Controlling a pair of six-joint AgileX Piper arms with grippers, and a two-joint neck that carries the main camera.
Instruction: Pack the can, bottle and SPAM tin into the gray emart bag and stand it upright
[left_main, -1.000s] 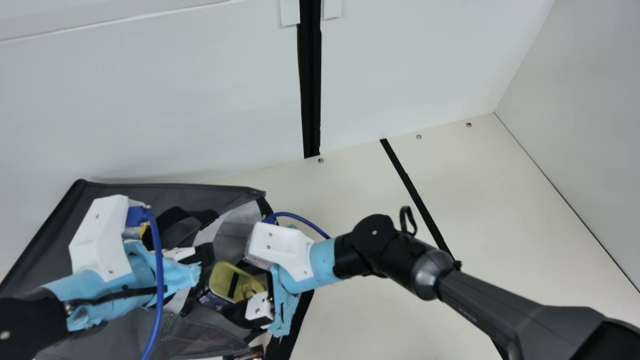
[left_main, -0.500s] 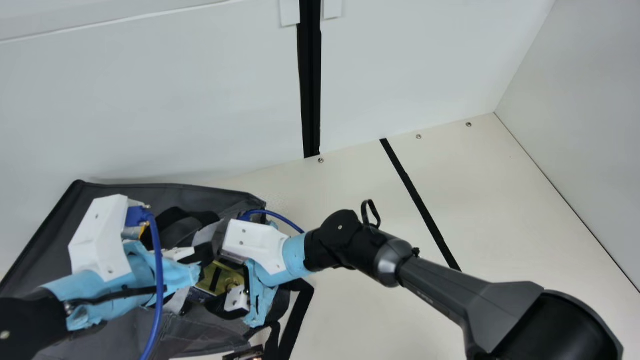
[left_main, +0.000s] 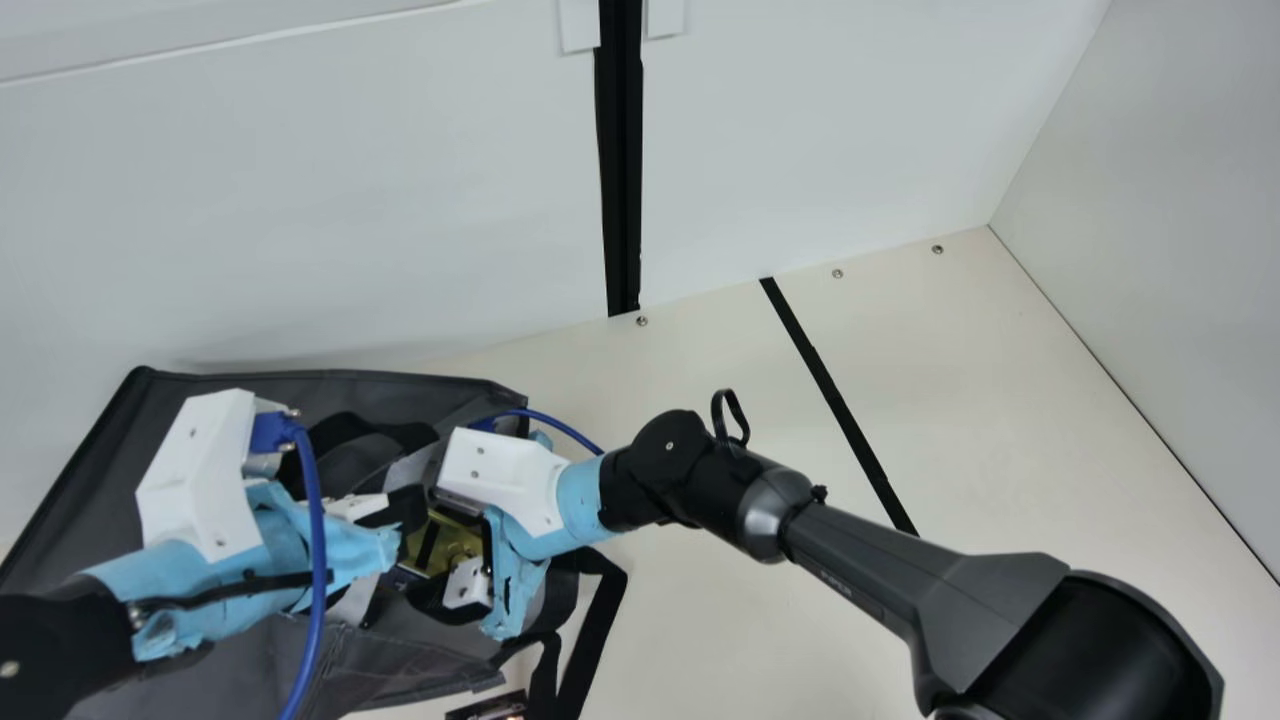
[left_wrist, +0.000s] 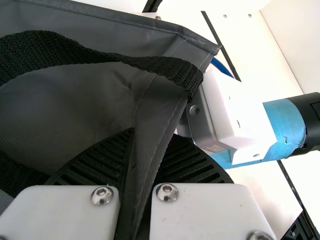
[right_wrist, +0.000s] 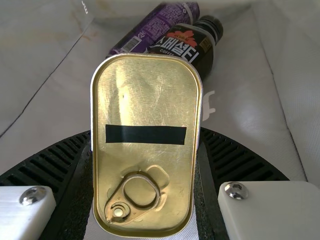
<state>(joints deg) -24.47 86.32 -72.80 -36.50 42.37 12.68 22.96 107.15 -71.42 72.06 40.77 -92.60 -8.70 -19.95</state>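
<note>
The gray emart bag (left_main: 85, 480), dark outside and pale within, has black webbing handles; its mouth is open and one edge is pinched. Inside lie the purple can (right_wrist: 142, 31), on its side, and the dark, black-capped bottle (right_wrist: 182, 47), its label bearing a red flower, partly overlapping the can in the right wrist view. The SPAM tin (right_wrist: 145, 105), rectangular with rounded corners, is gripped by its long sides at the bag's mouth; its gold lid carries a flat pull ring and a black strip.
</note>
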